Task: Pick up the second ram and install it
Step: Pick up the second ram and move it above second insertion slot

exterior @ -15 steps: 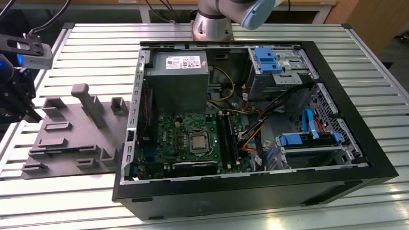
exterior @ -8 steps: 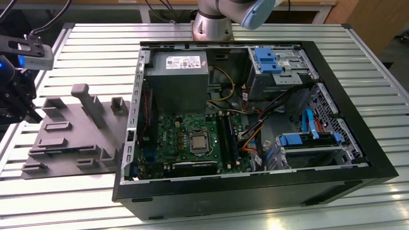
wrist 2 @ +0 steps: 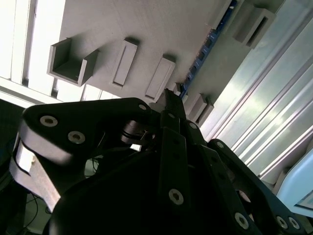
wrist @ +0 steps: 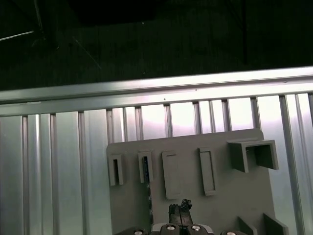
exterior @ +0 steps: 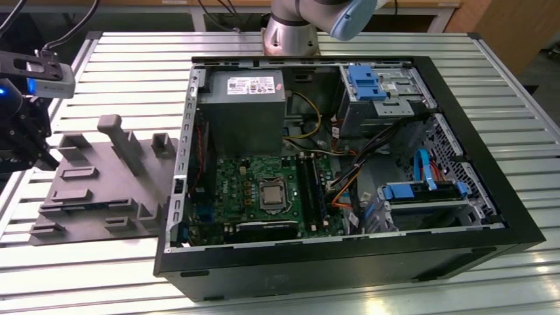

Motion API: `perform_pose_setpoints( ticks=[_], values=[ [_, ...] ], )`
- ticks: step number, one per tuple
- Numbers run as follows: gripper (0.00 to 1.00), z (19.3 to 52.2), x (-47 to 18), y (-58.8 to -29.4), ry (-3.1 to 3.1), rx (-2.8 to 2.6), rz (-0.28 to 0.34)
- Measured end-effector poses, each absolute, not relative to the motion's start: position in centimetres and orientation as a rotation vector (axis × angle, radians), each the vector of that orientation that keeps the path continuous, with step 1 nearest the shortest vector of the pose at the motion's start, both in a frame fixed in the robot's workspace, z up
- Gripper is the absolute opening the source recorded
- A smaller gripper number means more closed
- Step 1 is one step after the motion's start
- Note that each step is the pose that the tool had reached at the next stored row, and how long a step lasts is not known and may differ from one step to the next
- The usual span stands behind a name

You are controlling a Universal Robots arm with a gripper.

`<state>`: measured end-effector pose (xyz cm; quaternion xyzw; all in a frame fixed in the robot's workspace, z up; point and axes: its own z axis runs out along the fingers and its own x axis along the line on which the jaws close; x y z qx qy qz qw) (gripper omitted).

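The second ram point(wrist 2: 200, 58) shows as a thin dark-blue strip standing on edge in the grey fixture block point(wrist 2: 146, 29); in the first wrist view the second ram point(wrist: 145, 168) sits in a narrow slot of the fixture block point(wrist: 190, 196). My gripper point(wrist 2: 167, 99) hovers above the block with its fingertips together and nothing between them; the first wrist view shows my gripper point(wrist: 180, 209) beside the ram's slot. In the exterior view my gripper point(exterior: 18, 141) hangs at the exterior view's left, by the fixture block point(exterior: 96, 190).
An open black computer case point(exterior: 350, 262) lies to the exterior view's right of the fixture, holding the green motherboard point(exterior: 249, 190) with long black slots point(exterior: 311, 190). The slatted metal table point(exterior: 131, 65) carries everything. An upright post rises from the fixture.
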<state>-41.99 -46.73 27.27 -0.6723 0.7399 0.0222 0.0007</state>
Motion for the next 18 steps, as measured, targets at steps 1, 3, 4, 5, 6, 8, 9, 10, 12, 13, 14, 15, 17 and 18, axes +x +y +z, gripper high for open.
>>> perform_pose_setpoints(
  ticks=[1,3,4,5,6,8,9,10,12,13,14,15,17,18],
  values=[
    [0.11,27.22,-41.99,-46.73,2.324,-2.111,0.07],
    [0.11,27.11,-41.99,-46.73,2.323,-2.111,0.07],
    [0.11,27.06,-41.99,-46.73,2.323,-2.111,0.07],
    [0.11,27.02,-41.99,-46.73,2.323,-2.111,0.07],
    [0.11,26.98,-41.99,-46.73,2.323,-2.111,0.07],
    [0.11,26.9,-41.94,-46.74,2.323,-2.112,0.07],
    [0.11,26.86,-41.89,-46.74,2.323,-2.111,0.07],
    [0.11,26.82,-41.86,-46.74,2.323,-2.111,0.07],
    [0.11,26.74,-41.77,-46.75,2.323,-2.111,0.07],
    [0.11,26.7,-41.72,-46.75,2.323,-2.112,0.07],
    [0.11,26.65,-41.66,-46.76,2.323,-2.111,0.07],
    [0.11,26.61,-41.61,-46.77,2.323,-2.111,0.07],
    [0.11,26.53,-41.54,-46.82,2.323,-2.111,0.07],
    [0.11,26.49,-41.52,-46.88,2.323,-2.112,0.07]
  ],
)
